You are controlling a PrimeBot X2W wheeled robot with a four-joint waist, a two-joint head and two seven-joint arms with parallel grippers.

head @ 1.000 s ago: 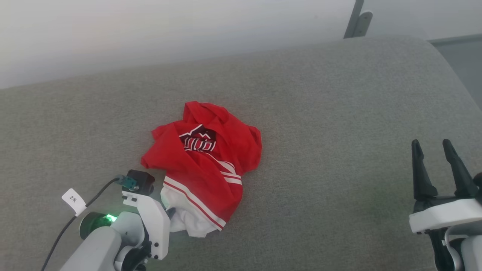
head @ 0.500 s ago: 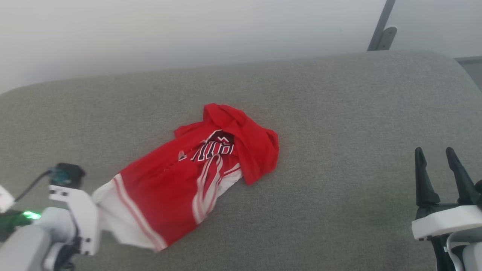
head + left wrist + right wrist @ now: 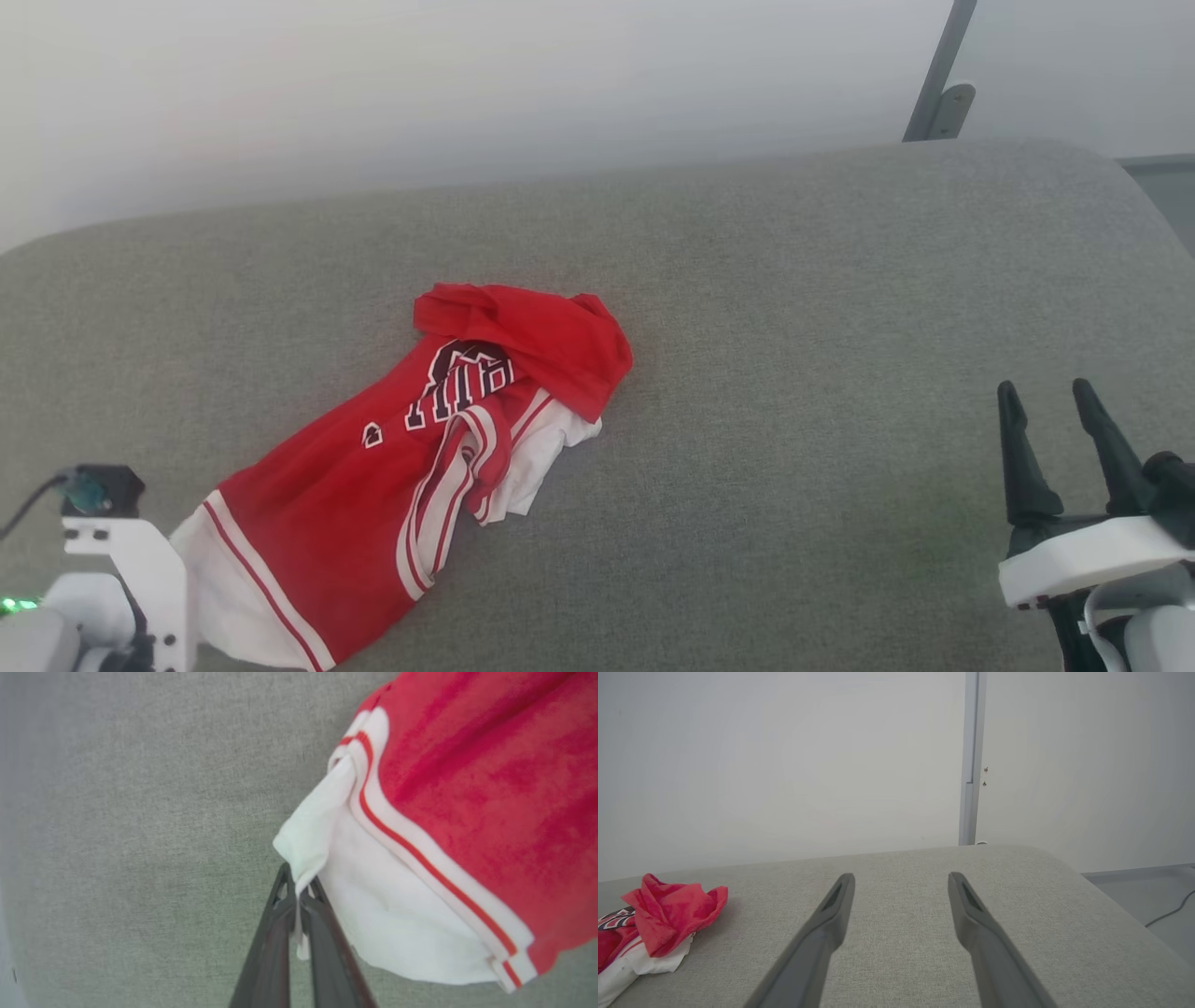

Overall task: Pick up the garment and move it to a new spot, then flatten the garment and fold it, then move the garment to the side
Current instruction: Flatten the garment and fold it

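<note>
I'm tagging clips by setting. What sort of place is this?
Probably a bare test room or lab, not a home: a plain white wall, a grey fabric-covered worktop bearing the garment, and a loose cable on the grey floor.

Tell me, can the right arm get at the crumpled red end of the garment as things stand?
Probably yes. The right tool is open and empty, and only bare grey cushion lies between it and the garment. It would have to travel far toward its left.
</note>
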